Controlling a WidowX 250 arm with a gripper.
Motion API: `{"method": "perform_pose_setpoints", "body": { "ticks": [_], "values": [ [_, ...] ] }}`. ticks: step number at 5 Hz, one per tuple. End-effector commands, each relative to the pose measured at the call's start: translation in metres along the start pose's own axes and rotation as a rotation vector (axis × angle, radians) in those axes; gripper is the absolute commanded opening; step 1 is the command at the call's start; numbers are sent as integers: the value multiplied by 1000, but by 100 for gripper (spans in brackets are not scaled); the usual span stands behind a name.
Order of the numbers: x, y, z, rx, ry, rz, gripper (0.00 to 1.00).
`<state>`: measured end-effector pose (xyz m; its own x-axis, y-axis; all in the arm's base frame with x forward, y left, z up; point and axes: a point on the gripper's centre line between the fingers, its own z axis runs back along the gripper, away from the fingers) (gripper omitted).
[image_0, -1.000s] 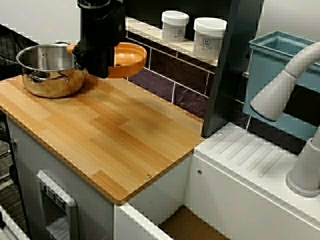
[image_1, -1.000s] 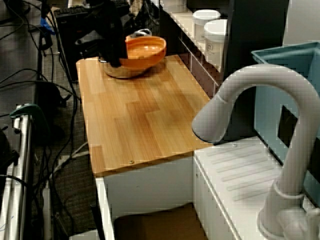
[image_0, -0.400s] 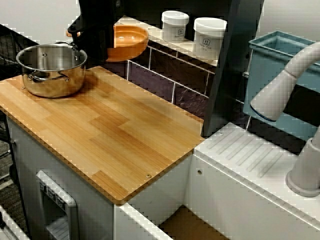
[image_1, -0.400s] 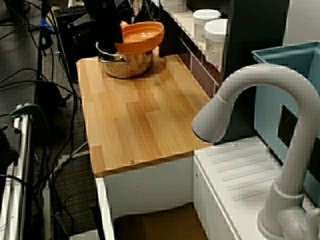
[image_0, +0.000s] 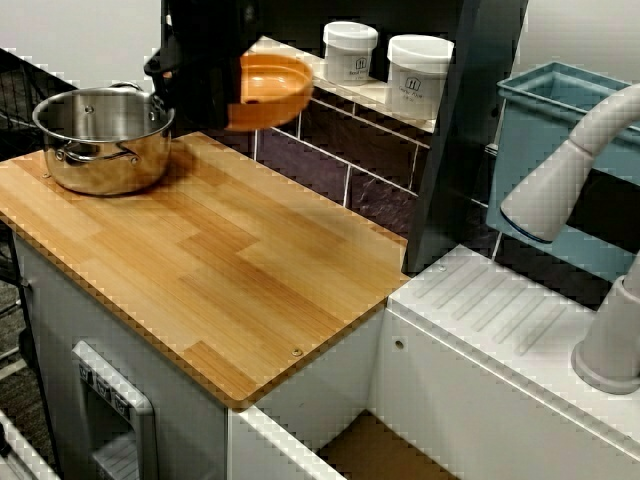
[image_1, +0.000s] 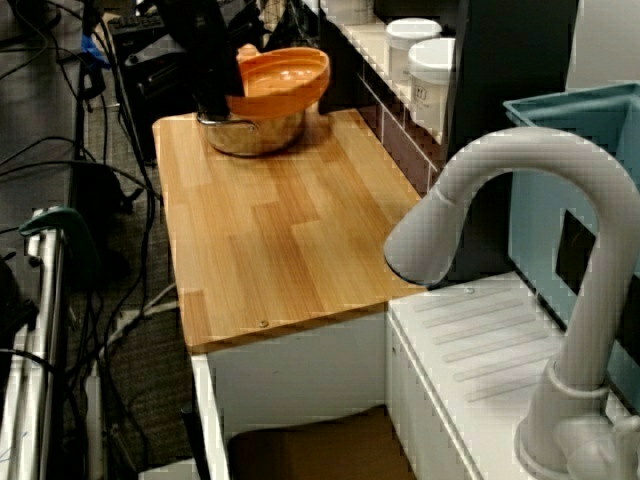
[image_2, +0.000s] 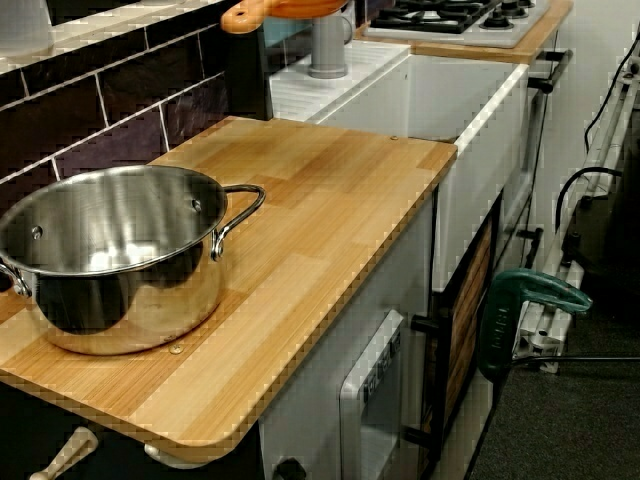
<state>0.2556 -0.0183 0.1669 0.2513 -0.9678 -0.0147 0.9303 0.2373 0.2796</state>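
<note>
The gripper (image_0: 222, 100), clamped on the bowl (image_0: 275, 85), has raised it off the counter (image_0: 230, 270), clear of the pot (image_0: 100, 150).

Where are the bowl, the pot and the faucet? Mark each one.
bowl (image_0: 272, 80), view facing the wall, its orange inside.
pot (image_0: 120, 172), view facing the wall, its steel side wall.
faucet (image_0: 560, 182), view facing the wall, its spout head.

Orange bowl (image_0: 272, 85), shiny silver pot (image_0: 100, 150), pale wood-grain counter (image_0: 230, 270), white jars (image_0: 350, 52), dark purple tiles (image_0: 330, 132), teal bin (image_0: 542, 140)
</note>
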Motion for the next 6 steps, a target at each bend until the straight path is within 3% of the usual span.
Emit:
{"method": "perform_pose_setpoints", "body": {
  "ticks": [1,2,3,6],
  "values": [
    [1,-7,8,-26,-54,-13,0],
    [-4,-6,10,-133,-144,-29,0],
    [-10,-3,11,-260,-173,-53,0],
    [-16,4,14,-321,-149,-32,0]
  ]
}}
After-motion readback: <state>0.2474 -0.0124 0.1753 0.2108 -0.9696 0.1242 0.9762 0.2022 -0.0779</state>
